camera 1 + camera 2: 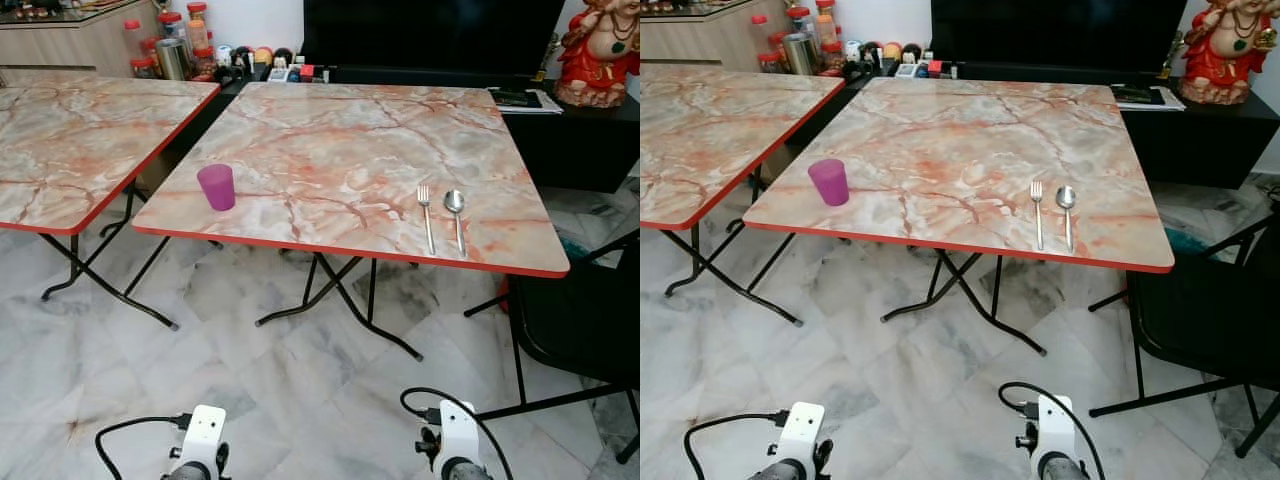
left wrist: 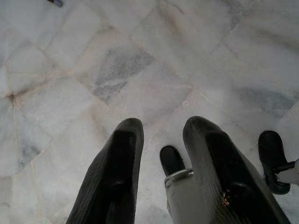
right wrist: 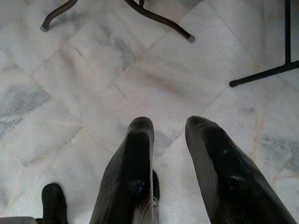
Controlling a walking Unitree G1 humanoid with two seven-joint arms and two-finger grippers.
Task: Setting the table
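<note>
Both arms hang low, cut off at the head views' bottom edge. The left gripper (image 2: 161, 135) and right gripper (image 3: 169, 133) point at the grey-veined marble floor (image 3: 154, 79), fingers spread, holding nothing. Well ahead on the red-edged marble-patterned folding table (image 1: 330, 150), a translucent purple plastic cup (image 1: 216, 187) stands forward-left; a steel fork (image 1: 426, 215) and steel spoon (image 1: 456, 212) lie side by side, ahead of the right gripper.

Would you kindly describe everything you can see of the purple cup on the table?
The small translucent purple plastic cup stands upright, mouth up, near the front left edge of the marble-patterned folding table with the red rim. It tapers slightly toward its base, has no handle and looks empty. Only the tabletop touches it; the steel fork and steel spoon lie well off to its right.
</note>
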